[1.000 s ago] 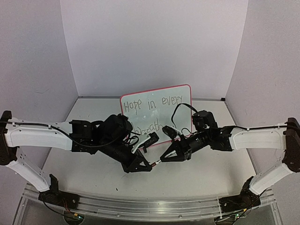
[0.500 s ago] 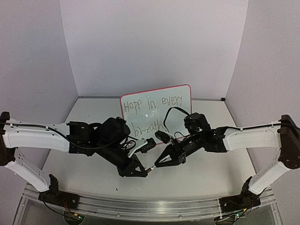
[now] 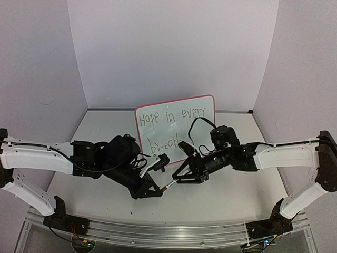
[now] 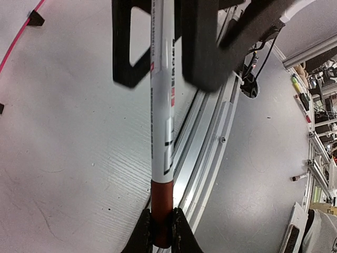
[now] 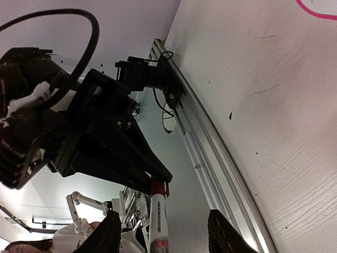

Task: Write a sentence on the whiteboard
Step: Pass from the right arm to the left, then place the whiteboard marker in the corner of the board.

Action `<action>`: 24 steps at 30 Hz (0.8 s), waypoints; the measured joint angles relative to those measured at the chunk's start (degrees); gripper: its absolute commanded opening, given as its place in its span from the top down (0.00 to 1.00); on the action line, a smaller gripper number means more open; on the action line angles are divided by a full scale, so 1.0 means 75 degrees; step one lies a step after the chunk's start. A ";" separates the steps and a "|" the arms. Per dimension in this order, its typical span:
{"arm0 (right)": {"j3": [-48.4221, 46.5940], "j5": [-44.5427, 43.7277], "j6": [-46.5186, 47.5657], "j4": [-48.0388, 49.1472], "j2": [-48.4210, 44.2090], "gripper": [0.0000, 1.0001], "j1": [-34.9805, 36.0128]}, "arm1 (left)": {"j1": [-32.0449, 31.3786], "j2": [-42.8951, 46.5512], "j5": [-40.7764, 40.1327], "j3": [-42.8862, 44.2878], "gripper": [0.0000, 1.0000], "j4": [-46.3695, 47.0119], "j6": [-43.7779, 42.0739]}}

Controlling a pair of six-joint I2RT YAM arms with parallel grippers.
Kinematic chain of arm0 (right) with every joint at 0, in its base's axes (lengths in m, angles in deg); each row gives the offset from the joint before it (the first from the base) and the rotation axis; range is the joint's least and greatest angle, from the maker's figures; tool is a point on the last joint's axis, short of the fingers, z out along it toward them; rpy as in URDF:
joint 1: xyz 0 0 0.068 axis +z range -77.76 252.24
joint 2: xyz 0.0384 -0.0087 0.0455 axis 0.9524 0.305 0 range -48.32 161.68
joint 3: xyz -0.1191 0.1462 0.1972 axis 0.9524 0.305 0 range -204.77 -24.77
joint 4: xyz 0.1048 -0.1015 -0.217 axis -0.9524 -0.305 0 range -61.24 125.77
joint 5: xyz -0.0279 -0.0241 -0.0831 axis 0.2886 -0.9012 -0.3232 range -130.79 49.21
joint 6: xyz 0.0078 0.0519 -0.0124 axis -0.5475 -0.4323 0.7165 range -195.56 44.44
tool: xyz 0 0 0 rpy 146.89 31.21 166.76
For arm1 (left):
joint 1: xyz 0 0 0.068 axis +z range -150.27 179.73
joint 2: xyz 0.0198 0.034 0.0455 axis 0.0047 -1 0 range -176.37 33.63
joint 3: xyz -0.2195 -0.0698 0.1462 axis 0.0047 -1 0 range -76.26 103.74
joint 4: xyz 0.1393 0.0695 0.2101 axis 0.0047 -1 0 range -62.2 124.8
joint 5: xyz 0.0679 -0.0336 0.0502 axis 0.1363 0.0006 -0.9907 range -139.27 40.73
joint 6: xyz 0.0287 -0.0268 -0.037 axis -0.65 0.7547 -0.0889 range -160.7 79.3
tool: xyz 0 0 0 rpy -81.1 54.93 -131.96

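Note:
The whiteboard (image 3: 176,122) stands at the back centre with a red-pink rim. The sentence (image 3: 171,117) reads "Hope in every" with "breath" below it, partly hidden by the arms. In front of it a white marker (image 4: 161,105) with a red end (image 4: 161,211) spans between both grippers. My left gripper (image 4: 161,232) is shut on that red end. My right gripper (image 5: 166,237) stands open, its fingers (image 5: 111,234) apart on either side of the marker barrel (image 5: 158,224) and not touching it. From above, the two grippers (image 3: 159,190) (image 3: 178,176) meet tip to tip.
The board's pink rim (image 4: 21,31) and a black foot (image 4: 36,19) lie beyond the left gripper. An aluminium rail (image 3: 168,232) runs along the table's near edge, below the marker. White walls enclose the table on three sides.
My right gripper has opened and let go of the marker, which stays in the left gripper. Both grippers drifted a little left and nearer the front edge.

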 measured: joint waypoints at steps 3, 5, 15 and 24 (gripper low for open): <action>0.0020 -0.0825 0.0472 -0.0690 -0.0391 0.22 -0.0520 | 0.0038 0.0450 -0.0350 -0.0619 1.00 0.0000 0.0383; -0.0030 -0.1385 0.0743 -0.1165 -0.0547 0.21 -0.0845 | 0.0045 0.0700 -0.0588 -0.1030 1.00 -0.0102 0.0741; -0.0234 -0.3869 0.1726 -0.2977 -0.0579 0.16 -0.2231 | 0.0233 0.0890 -0.2020 -0.2252 1.00 -0.1690 0.3162; -0.0279 -0.5262 0.2388 -0.3537 -0.1028 0.11 -0.3367 | 0.2745 0.0575 -0.2534 -0.2292 0.99 -0.1561 0.3074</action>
